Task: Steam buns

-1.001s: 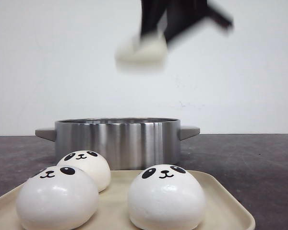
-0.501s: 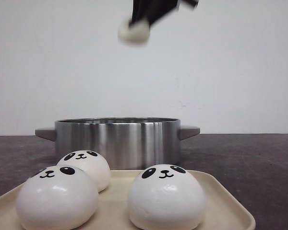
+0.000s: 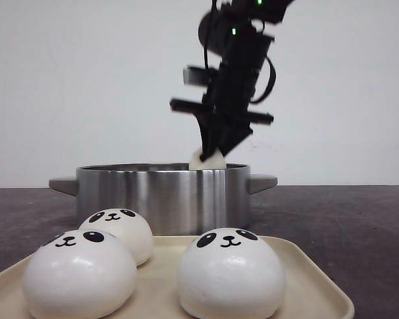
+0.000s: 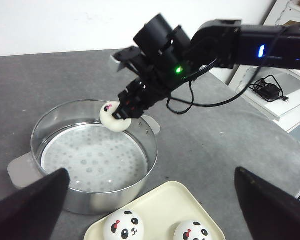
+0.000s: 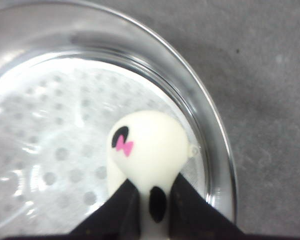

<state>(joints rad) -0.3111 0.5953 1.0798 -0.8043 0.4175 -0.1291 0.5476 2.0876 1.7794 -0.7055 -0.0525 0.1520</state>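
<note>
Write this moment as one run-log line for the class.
right pincer: shut on bun | bun: over steamer pot, near rim | pot: no buns inside | tray: three buns | left pincer: open, idle

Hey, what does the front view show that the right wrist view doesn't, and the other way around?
Only the front view shows the tray with three panda buns waiting on it, plus the pot's side handles and the right arm above. Only the right wrist view shows the perforated steamer plate inside the pot and a pink bow on the held bun. Both show the steel pot and the right hand shut on a bun at the pot's rim.
</note>
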